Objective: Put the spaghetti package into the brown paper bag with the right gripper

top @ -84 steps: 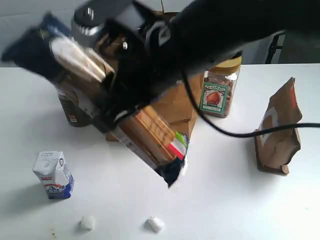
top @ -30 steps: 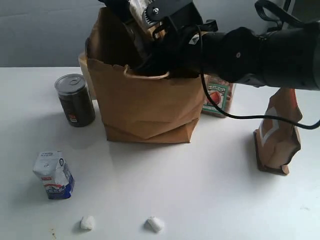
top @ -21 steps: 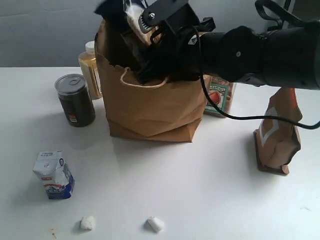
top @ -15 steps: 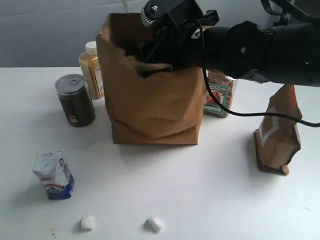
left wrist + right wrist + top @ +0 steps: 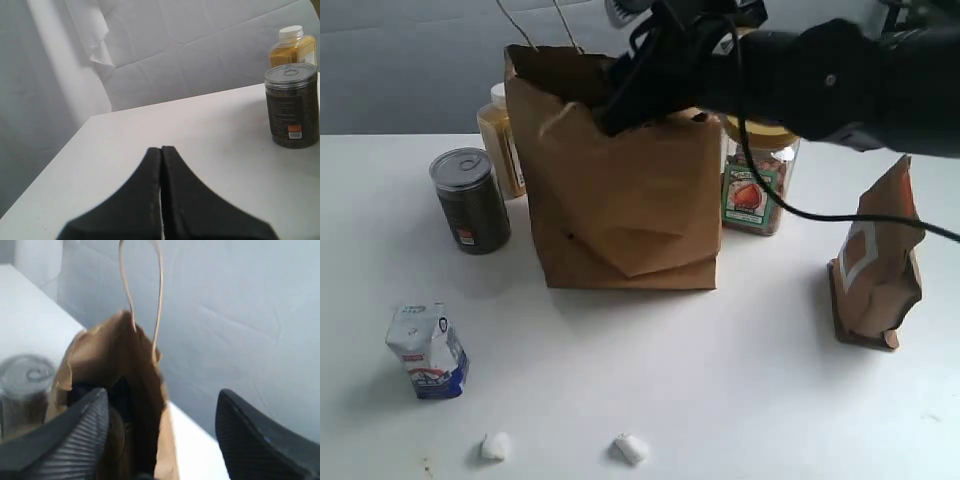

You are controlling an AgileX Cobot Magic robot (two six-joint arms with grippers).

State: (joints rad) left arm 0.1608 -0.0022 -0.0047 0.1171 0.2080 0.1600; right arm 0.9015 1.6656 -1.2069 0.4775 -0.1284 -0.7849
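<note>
Currently, item one, the spaghetti package: not identifiable in any view, and judged to lie inside the brown paper bag (image 5: 620,200). A dark shape (image 5: 121,395) within the bag's mouth may be its navy end, though that cannot be confirmed. The bag stands upright and creased at the middle of the tabletop (image 5: 720,380), with its twisted handle (image 5: 142,285) raised at the far rim. Right pincer (image 5: 162,392): fingers (image 5: 75,440) spread wide apart with nothing between them, poised at the bag's mouth. Its black arm reaches in from the right, crosses above the far right corner of the bag, and holds the wrist nearly level at the mouth. Hazard, by judgement: the bag is light, so a finger or cable snagging the rim or handle on the way out could drag or topple it. A long pack leaning on one wall would add to that. Left pincer (image 5: 161,148): fingers pressed together, empty, low over the left side of the tabletop. Neighbours: dark tin (image 5: 470,200) and yellow jar (image 5: 500,135) just left of the bag. Strawberry-label jar (image 5: 755,185) stands close behind the bag's right side. Brown pouch (image 5: 875,260) stands well to the right. Small carton (image 5: 427,350) and two white lumps (image 5: 496,445) lie at near left.
</note>
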